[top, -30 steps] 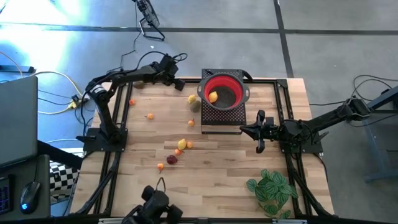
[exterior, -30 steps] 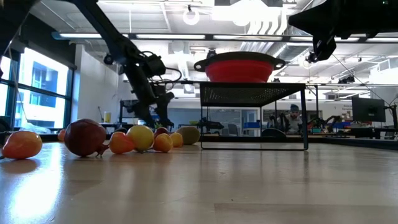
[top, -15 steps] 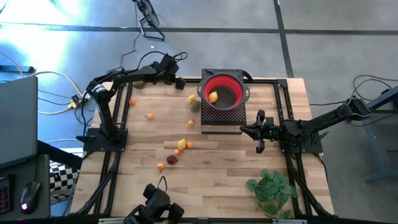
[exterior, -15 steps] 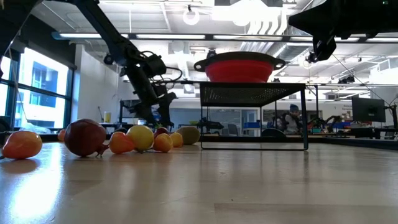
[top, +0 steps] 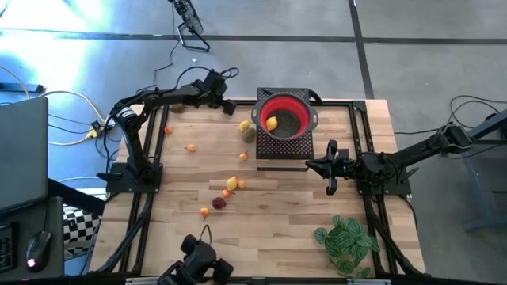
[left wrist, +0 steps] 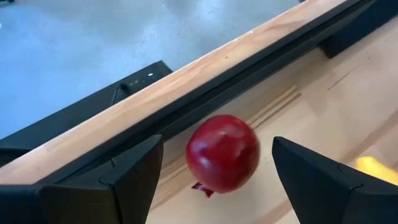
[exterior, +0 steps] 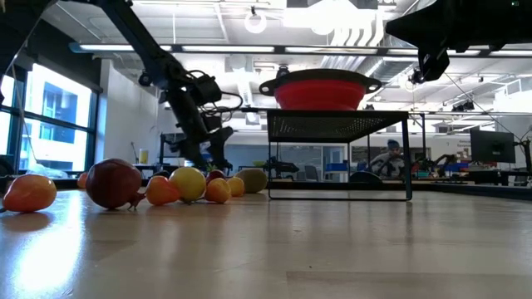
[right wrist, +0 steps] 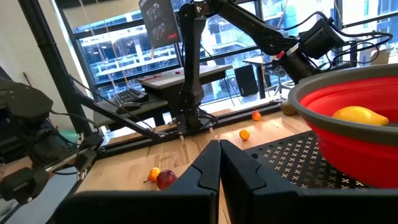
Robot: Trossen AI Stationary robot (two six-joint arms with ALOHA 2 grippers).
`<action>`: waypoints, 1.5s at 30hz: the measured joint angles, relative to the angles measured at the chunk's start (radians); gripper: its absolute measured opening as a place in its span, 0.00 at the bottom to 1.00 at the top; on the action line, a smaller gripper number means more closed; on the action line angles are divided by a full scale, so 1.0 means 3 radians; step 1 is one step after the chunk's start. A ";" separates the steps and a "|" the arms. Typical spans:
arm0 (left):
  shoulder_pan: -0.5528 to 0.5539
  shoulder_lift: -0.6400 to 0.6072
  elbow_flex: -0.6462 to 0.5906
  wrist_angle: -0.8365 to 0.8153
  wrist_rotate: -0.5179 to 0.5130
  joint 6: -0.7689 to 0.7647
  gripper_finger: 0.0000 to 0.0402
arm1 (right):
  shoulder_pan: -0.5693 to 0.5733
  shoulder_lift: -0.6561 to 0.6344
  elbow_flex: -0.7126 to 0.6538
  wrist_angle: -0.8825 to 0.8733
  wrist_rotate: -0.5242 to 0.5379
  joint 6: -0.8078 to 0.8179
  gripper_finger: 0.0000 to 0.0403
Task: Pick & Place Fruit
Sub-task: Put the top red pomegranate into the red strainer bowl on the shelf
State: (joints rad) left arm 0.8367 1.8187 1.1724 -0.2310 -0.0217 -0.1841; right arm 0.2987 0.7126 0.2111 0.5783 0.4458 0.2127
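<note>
Small fruits lie scattered on the wooden table: orange ones [top: 191, 147], a yellow one [top: 231, 184], a dark red one [top: 219, 203]. One yellow fruit [top: 271, 123] sits in the red bowl [top: 295, 105], which stands on a black mesh stand [top: 283, 150]. My left gripper [left wrist: 217, 142] is open at the table's far edge [top: 227, 103]. Its fingers stand on either side of another dark red fruit [left wrist: 222, 152], which lies on the table beside the black rail; they do not touch it. My right gripper [top: 313, 165] is shut, raised right of the stand.
A green leafy plant [top: 346, 241] stands near the table's near right corner. Black rails [left wrist: 205, 93] frame the table's far edge and sides. A cluster of fruits [exterior: 189, 183] lies left of the stand in the low view. Bare wood stretches across the table's near middle.
</note>
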 joint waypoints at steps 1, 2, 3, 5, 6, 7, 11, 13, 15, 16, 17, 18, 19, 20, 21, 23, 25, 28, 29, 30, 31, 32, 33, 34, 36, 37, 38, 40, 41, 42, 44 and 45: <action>-0.0005 0.0000 -0.0017 0.0004 -0.0025 0.0000 0.74 | 0.0001 -0.0001 0.0000 -0.0001 0.0000 0.0000 0.00; -0.0005 0.0000 -0.0031 0.0012 -0.0033 0.0000 0.74 | -0.0001 0.0000 0.0000 -0.0001 0.0001 0.0000 0.00; -0.0005 0.0000 -0.0045 0.0014 -0.0035 -0.0001 0.74 | -0.0001 0.0000 0.0000 -0.0001 0.0001 0.0000 0.00; -0.0005 0.0000 -0.0069 0.0042 -0.0035 -0.0001 0.74 | 0.0000 0.0001 0.0000 -0.0001 0.0001 0.0000 0.00; -0.0005 0.0000 -0.0085 0.0077 -0.0035 -0.0001 0.74 | 0.0001 0.0000 0.0000 -0.0001 0.0000 0.0000 0.00; -0.0005 0.0000 -0.0101 0.0116 -0.0034 -0.0001 0.74 | 0.0000 -0.0001 0.0000 -0.0001 0.0001 0.0000 0.00; -0.0024 -0.0001 -0.0147 0.0226 -0.0041 0.0000 0.74 | 0.0001 0.0000 0.0000 -0.0001 0.0000 0.0000 0.00; -0.0041 -0.0001 -0.0147 0.0228 -0.0045 0.0013 0.74 | 0.0000 0.0000 0.0000 -0.0002 0.0000 0.0000 0.00; -0.0050 -0.0001 -0.0147 0.0229 -0.0047 0.0013 0.74 | 0.0000 -0.0001 0.0000 -0.0013 0.0001 0.0000 0.00; -0.0062 -0.0001 -0.0147 0.0230 -0.0047 0.0013 0.74 | 0.0001 -0.0001 0.0000 -0.0018 0.0000 0.0000 0.00; -0.0071 -0.0001 -0.0147 0.0235 -0.0048 0.0013 0.74 | 0.0001 0.0001 0.0000 -0.0021 0.0000 0.0000 0.00; -0.0072 -0.0001 -0.0147 0.0235 -0.0048 0.0013 0.74 | 0.0000 0.0000 0.0000 -0.0031 0.0001 0.0000 0.00; -0.0075 -0.0001 -0.0147 0.0235 -0.0048 0.0013 0.74 | 0.0001 -0.0001 0.0000 -0.0043 0.0000 0.0000 0.00; -0.0091 -0.0001 -0.0147 0.0237 -0.0049 0.0013 0.74 | 0.0000 0.0000 0.0000 -0.0054 0.0000 0.0000 0.00; -0.0091 -0.0001 -0.0147 0.0236 -0.0049 0.0013 0.74 | 0.0000 0.0000 0.0000 -0.0070 0.0001 0.0000 0.00; -0.0093 -0.0001 -0.0147 0.0238 -0.0049 0.0013 0.74 | -0.0001 0.0001 0.0000 -0.0079 0.0000 0.0001 0.00; -0.0093 -0.0001 -0.0147 0.0238 -0.0049 0.0013 0.74 | 0.0000 0.0000 0.0000 -0.0078 0.0000 0.0000 0.00; -0.0092 0.0045 -0.0147 0.0269 -0.0037 0.0013 0.74 | 0.0001 0.0000 0.0000 -0.0078 0.0000 0.0001 0.00; -0.0087 0.0076 -0.0147 0.0260 -0.0029 0.0014 0.74 | 0.0000 0.0001 0.0000 -0.0078 0.0000 0.0001 0.00; -0.0088 0.0116 -0.0147 0.0266 -0.0024 0.0016 0.74 | -0.0001 -0.0001 0.0000 -0.0077 0.0000 0.0001 0.00; -0.0088 0.0159 -0.0147 0.0291 -0.0017 0.0020 0.74 | -0.0001 -0.0001 0.0000 -0.0077 0.0000 0.0001 0.00; -0.0088 0.0200 -0.0148 0.0298 0.0005 0.0019 0.74 | 0.0001 0.0001 0.0000 -0.0077 -0.0001 0.0001 0.00; -0.0088 0.0232 -0.0150 0.0302 0.0040 0.0015 0.74 | -0.0001 0.0000 0.0000 -0.0077 0.0000 0.0001 0.00; -0.0088 0.0259 -0.0150 0.0329 0.0045 0.0014 0.74 | -0.0001 -0.0001 0.0000 -0.0077 0.0000 0.0001 0.00; -0.0088 0.0295 -0.0150 0.0365 0.0045 0.0014 0.74 | 0.0001 0.0001 0.0000 -0.0077 -0.0001 0.0001 0.00; -0.0088 0.0303 -0.0150 0.0366 0.0044 0.0014 0.74 | 0.0000 0.0000 0.0000 -0.0077 0.0000 0.0007 0.00; -0.0088 0.0308 -0.0150 0.0371 0.0043 0.0014 0.74 | -0.0001 -0.0001 0.0000 -0.0077 0.0000 0.0009 0.00; -0.0088 0.0309 -0.0150 0.0392 0.0039 0.0013 0.74 | -0.0001 0.0000 0.0000 -0.0077 0.0000 0.0010 0.00; -0.0088 0.0309 -0.0150 0.0424 0.0039 0.0013 0.74 | 0.0001 0.0000 0.0000 -0.0077 0.0000 0.0008 0.00; -0.0088 0.0309 -0.0150 0.0455 0.0039 0.0013 0.74 | 0.0000 -0.0001 0.0000 -0.0077 0.0000 0.0006 0.00; -0.0086 0.0309 -0.0150 0.0511 0.0039 0.0013 0.74 | 0.0000 0.0000 0.0000 -0.0076 0.0000 0.0006 0.00; -0.0086 0.0309 -0.0150 0.0539 0.0039 0.0010 0.74 | 0.0001 0.0000 0.0000 -0.0076 0.0000 0.0004 0.00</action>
State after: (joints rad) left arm 0.8108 1.9114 1.1275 -0.0694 -0.0101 -0.1811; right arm 0.2989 0.7128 0.2111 0.5556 0.4458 0.2138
